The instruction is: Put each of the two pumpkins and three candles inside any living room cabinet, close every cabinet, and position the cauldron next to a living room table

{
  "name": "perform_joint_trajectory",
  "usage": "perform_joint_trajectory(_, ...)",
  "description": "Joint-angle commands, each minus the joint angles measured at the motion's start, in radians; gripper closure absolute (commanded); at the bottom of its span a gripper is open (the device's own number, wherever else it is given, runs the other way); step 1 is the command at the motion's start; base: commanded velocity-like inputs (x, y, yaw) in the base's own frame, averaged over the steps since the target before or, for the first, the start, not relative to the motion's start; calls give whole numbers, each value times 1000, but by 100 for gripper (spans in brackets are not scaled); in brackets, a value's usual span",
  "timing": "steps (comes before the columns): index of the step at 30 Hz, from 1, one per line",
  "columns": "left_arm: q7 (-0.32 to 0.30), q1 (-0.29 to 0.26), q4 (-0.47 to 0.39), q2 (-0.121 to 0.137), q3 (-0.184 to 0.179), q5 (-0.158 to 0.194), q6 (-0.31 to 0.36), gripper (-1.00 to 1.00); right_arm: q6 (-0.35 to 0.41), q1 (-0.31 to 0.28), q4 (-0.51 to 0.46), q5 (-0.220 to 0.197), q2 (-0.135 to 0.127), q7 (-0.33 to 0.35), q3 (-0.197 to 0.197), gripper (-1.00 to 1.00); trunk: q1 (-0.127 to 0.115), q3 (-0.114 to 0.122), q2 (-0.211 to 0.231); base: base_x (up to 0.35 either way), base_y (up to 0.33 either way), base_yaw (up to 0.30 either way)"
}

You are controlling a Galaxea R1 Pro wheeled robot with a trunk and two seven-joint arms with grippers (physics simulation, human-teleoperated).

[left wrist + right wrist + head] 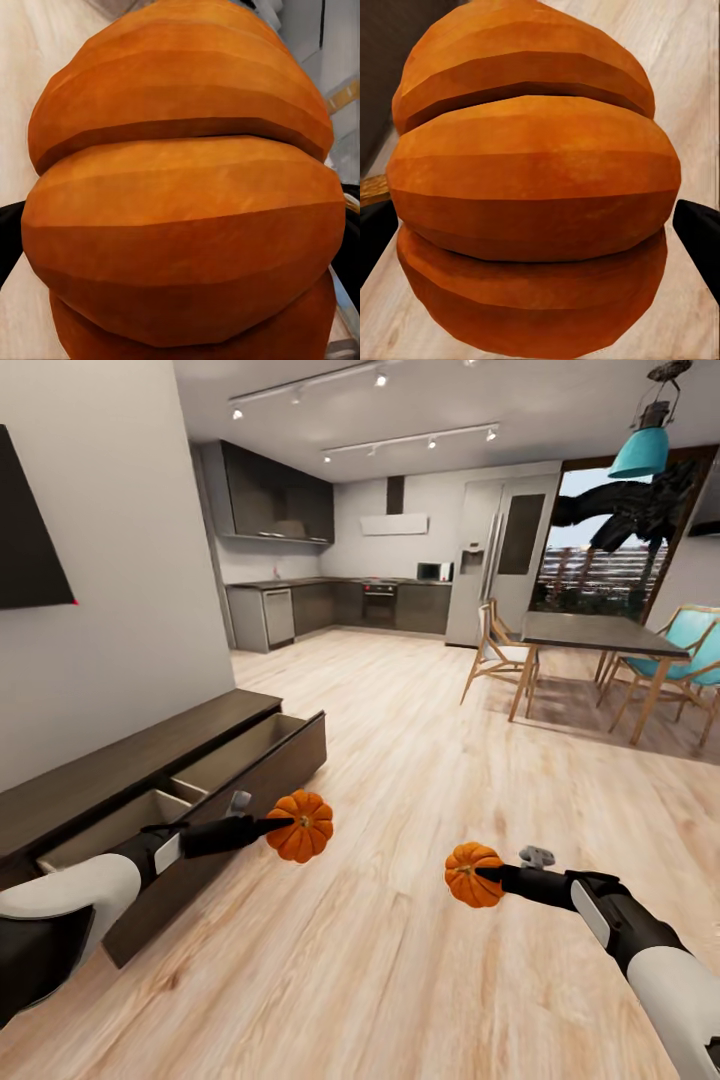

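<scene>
We hold one pumpkin in each gripper, both lifted above the light wood floor [400, 780]. Our left gripper [285, 823] is closed on the left pumpkin [301, 826], its dark fingers clamped across the ribbed orange body; in the left wrist view that pumpkin [180, 195] sits right up against the camera, with a dark finger [9, 240] showing at its edge. This pumpkin hangs just beside the front of the open drawer [215, 760] of the low dark brown cabinet [130, 745], which runs along the wall on our left. The drawer is pulled out, and we see a divider inside it. Our right gripper [492, 874] is closed on the right pumpkin [472, 874], well apart from the cabinet and over bare floor; in the right wrist view this pumpkin [532, 187] sits between the dark fingers [701, 232]. A black TV [30, 540] hangs on the wall above the cabinet. Farther off we see a grey kitchen [330, 600], and to the right a dining table [590, 635] with chairs [495, 645].
</scene>
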Motion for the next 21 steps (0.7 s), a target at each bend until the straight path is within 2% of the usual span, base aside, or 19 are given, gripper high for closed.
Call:
perform_joint_trajectory(1, -1, 0, 0, 0, 17, 1, 0, 100, 1, 0, 0, -6, 0, 0, -1, 100, 0, 1, 0, 331, 0, -283)
perform_joint_trajectory(21, -1, 0, 0, -2, 17, 1, 0, 100, -1, 0, 12, -4, 1, 0, -1, 100, 0, 14, 0, 334, 0, -283)
